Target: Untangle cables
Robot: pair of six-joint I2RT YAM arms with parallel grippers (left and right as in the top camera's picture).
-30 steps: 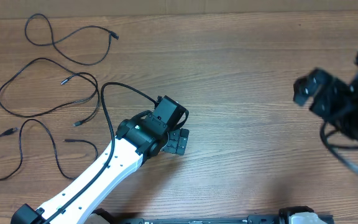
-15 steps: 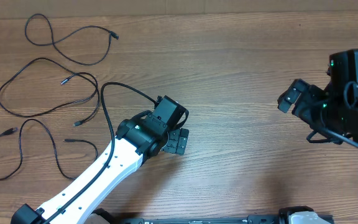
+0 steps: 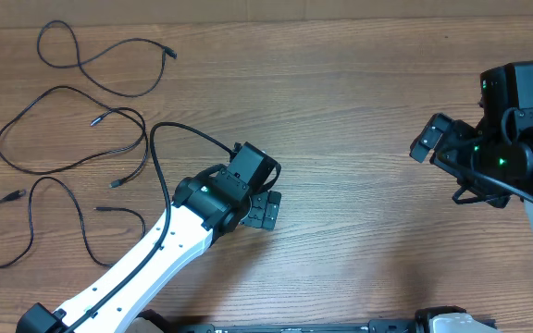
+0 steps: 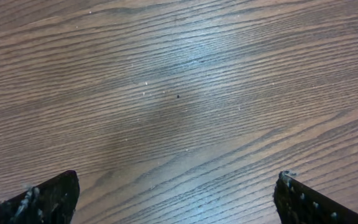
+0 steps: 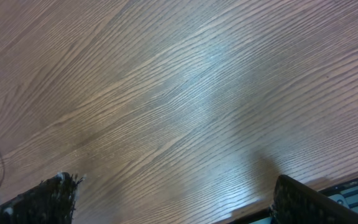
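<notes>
Near centre of the wood-grain desk, the left hand spreads its black fingers wide over bare grain. The right hand at the right also stands wide, holding nothing. At the left, the cables are three thin black cords in separate loose loops, each stretched roughly left to right.

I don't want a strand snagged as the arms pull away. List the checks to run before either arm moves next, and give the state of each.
1. The left gripper is open and holds nothing: ok.
2. The right gripper is open and holds nothing: ok.
3. The three cables lie apart at the left of the table, none crossing another: ok.
4. The left arm is free of the nearest cable: cannot tell; that cable's bend lies right beside the arm.
5. The right gripper is well away from the cables: ok.
</notes>
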